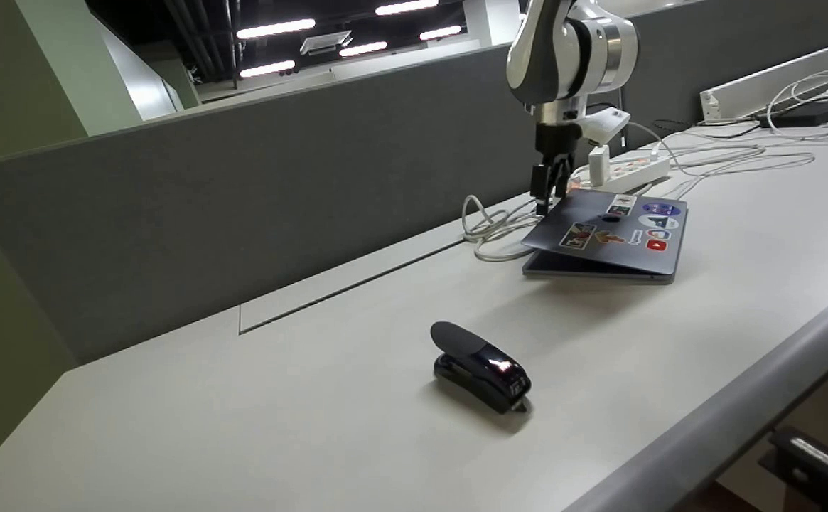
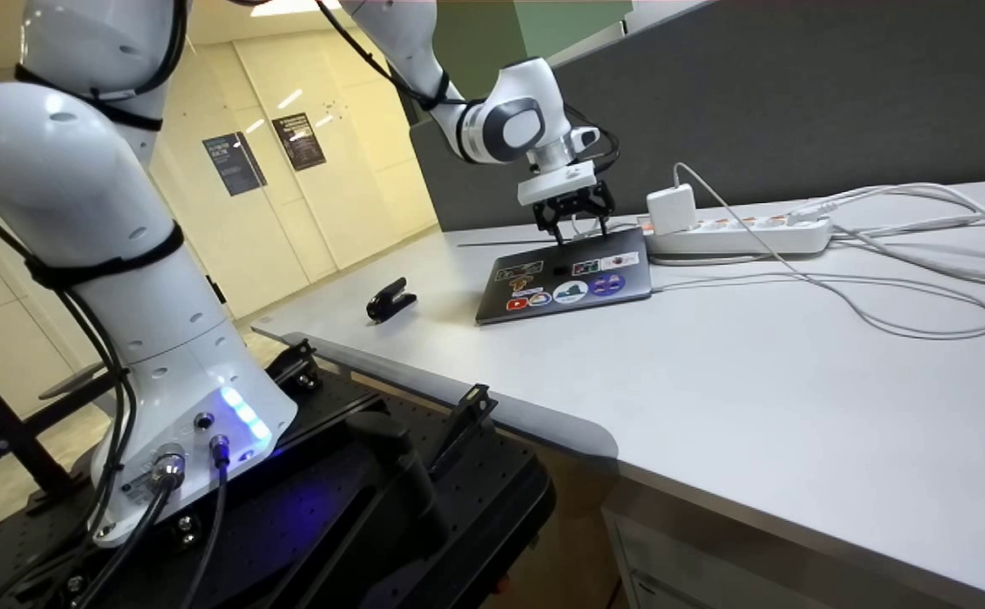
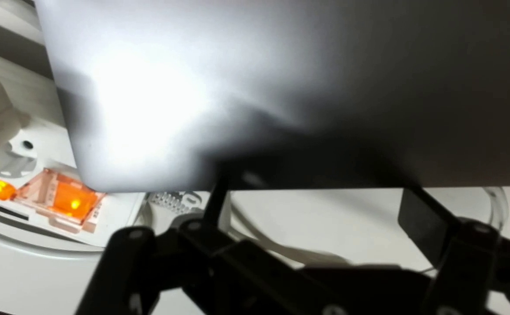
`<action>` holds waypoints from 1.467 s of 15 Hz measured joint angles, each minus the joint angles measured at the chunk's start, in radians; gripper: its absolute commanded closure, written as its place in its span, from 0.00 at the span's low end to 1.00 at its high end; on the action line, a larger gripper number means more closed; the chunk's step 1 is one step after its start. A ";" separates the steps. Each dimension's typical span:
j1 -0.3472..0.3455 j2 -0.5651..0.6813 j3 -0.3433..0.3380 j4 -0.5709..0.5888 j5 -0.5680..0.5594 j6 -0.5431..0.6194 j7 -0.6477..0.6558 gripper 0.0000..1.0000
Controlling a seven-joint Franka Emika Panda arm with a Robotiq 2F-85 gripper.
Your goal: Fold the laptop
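Two parted jaws stand at one part-folded laptop (image 1: pixel 607 229), one black stapler (image 1: pixel 486 366) lying well apart.

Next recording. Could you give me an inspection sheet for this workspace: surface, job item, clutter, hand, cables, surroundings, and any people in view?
Surface: smooth white tabletop with a rounded grey edge.
Job item: thin silver-grey laptop; its stickered lid is partly closed, a wedge gap showing beneath it in an exterior view.
Clutter: glossy black stapler-shaped gadget, apart from the laptop; long white plastic power strip with a white block charger on it.
Hand: black two-fingered hand, open, at the lid's edge; contact cannot be told.
Cables: loose white cables, looped near the power strip.
Surroundings: dark grey partition panel along the tabletop's far side.
People: nothing seen.
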 measured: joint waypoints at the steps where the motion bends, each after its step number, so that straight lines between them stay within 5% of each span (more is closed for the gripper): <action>1: -0.004 0.001 0.003 0.001 -0.015 0.000 0.010 0.00; 22: -0.043 0.038 0.042 0.050 -0.137 -0.024 0.050 0.00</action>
